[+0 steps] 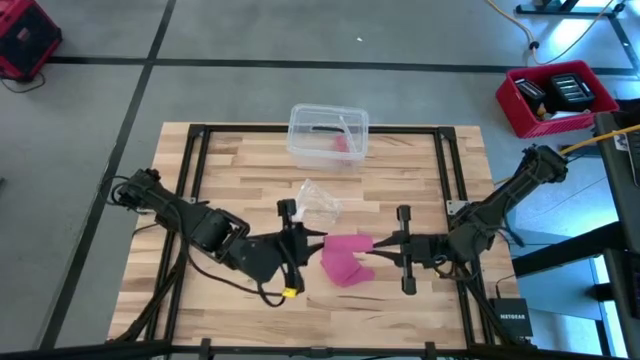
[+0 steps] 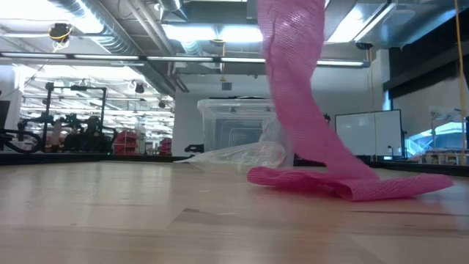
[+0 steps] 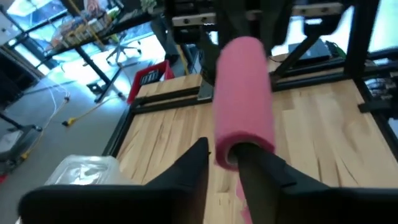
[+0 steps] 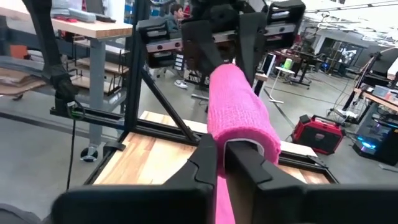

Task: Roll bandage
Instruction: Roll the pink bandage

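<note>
Bandage (image 1: 347,258) sits near the middle of your surface (image 1: 240,170), toward the near edge, between the two grippers. It is pink ribbed fabric: one end is wound into a short roll held up in the air, and a loose band drops from it to a folded heap on the wood.

Your right gripper (image 4: 219,155) has its jaws clenched on the end of the roll (image 4: 239,102), seen from its wrist camera. Your left gripper (image 3: 222,158) meets the other end; one finger (image 3: 258,171) pokes into the roll's open end and the other stands clear beside it, so you cannot tell whether those jaws are gripping.

Behind the bandage, at the far edge of the surface, stands a clear box (image 1: 328,135) with no lid, holding something pink and a thin dark item you cannot make out. A crumpled clear wrapper (image 1: 316,203) lies between the box and the bandage, apart from both.

From above you see both arms reaching in from left and right, and a red bin (image 1: 556,98) on the floor off the far right corner. The low view shows neither gripper, only the band (image 2: 297,88) hanging from out of frame down to the heap, with the wrapper and box behind it. The left wrist view shows the roll's hollow end, as does the right wrist view.
</note>
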